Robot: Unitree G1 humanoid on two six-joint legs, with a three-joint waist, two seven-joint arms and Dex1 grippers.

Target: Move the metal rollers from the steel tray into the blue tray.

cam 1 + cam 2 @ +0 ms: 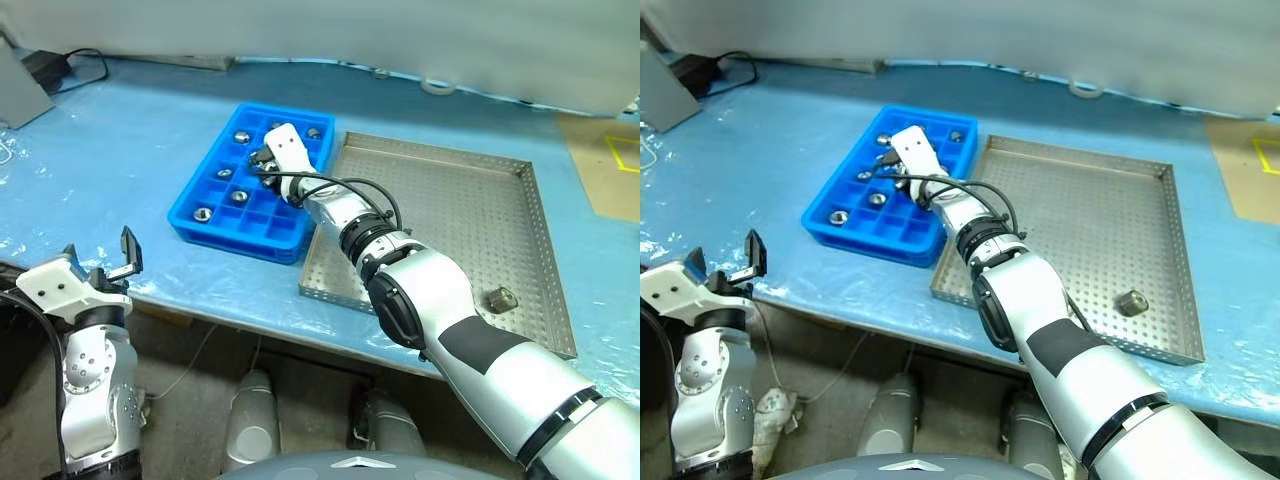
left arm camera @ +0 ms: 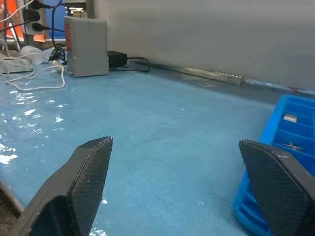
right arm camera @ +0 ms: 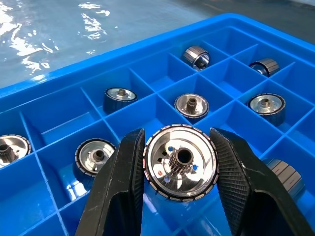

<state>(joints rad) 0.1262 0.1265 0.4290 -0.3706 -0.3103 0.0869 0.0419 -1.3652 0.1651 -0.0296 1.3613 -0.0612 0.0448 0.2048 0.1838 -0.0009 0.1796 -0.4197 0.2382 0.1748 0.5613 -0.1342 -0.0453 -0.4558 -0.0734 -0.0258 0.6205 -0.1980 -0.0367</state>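
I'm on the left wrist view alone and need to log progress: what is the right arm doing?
Observer: The right gripper is shut on a metal roller, held above the blue tray.
Operator: How many rollers are left in the steel tray?
Observer: One roller lies near the steel tray's near right corner.
Operator: Are any already in the blue tray?
Observer: Yes, several sit in separate compartments, for example one just beyond the held roller.
Operator: And my own gripper?
Observer: The left gripper is open, hanging off the table's near edge, left of the blue tray.
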